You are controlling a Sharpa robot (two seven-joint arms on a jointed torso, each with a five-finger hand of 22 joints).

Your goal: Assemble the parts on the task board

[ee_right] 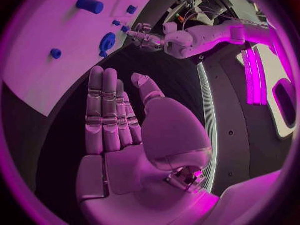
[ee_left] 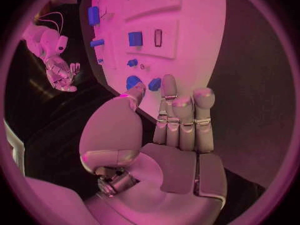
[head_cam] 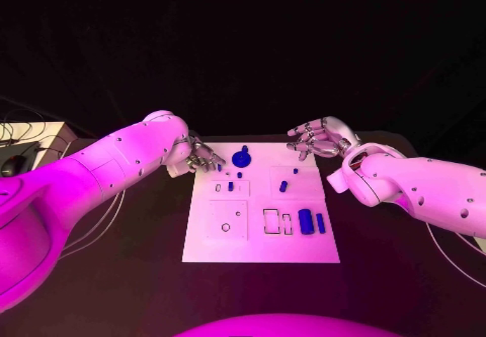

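The white task board (head_cam: 261, 242) lies in the middle of the black table. On it are a round blue disc (head_cam: 241, 157) at the far edge, small blue pieces (head_cam: 284, 186) mid-board, and a blue cylinder (head_cam: 305, 221) beside a thinner blue bar (head_cam: 320, 223) at the near right. My left hand (head_cam: 203, 156) hovers at the board's far left corner, holding nothing. In the left wrist view its fingers (ee_left: 181, 120) are bent and its thumb tip reaches close to the disc (ee_left: 132, 81). My right hand (head_cam: 319, 139) hangs off the far right corner, flat and empty (ee_right: 125, 130).
A beige box (head_cam: 41, 137) with cables and a dark mouse (head_cam: 12, 165) sit at the table's far left. Several outlined recesses (head_cam: 228, 219) mark the board. Bare black table (head_cam: 152, 239) flanks the board on both sides.
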